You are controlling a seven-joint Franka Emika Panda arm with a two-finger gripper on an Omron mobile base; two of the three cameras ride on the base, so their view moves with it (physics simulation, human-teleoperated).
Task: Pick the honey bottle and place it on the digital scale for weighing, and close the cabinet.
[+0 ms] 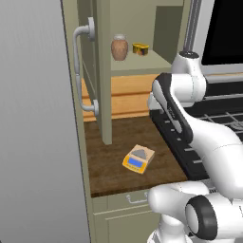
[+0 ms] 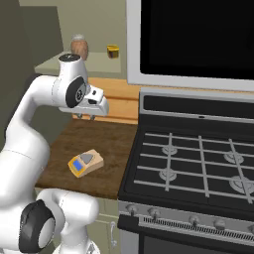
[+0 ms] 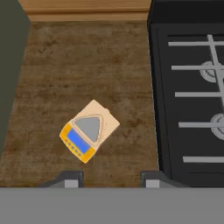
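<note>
A dark brown wooden countertop point(image 1: 118, 156) runs between a tall grey panel on the left and a black gas stove point(image 2: 198, 163) on the right, with a lighter wooden backsplash behind it. Above the counter, the cabinet point(image 1: 142, 28) stands open: its olive-beige door point(image 1: 95, 71) swings out toward the camera, edge-on in the left base view, with the curved grey bar handle point(image 1: 83, 71) on its outer face.

On the cabinet's shelf sits the honey bottle point(image 1: 119, 48), a rounded brown jar with a pale lid, upright. Just beside it, to its right, stands a short yellow tin point(image 1: 140, 48) with a dark band; the two are apart.

The digital scale point(image 3: 89, 135) lies flat on the countertop, turned at an angle, its blue display toward the front edge and its grey and tan platform bare.

The gripper point(image 3: 108, 178) hangs above the counter, pointing down. In the hand view its two dark fingertips point(image 3: 70, 178) rise at the bottom, set apart with nothing between them. The scale lies just ahead of the left tip, slightly off the gap between the fingers. The honey bottle is well apart from the gripper, up on the shelf behind and above it.
</note>
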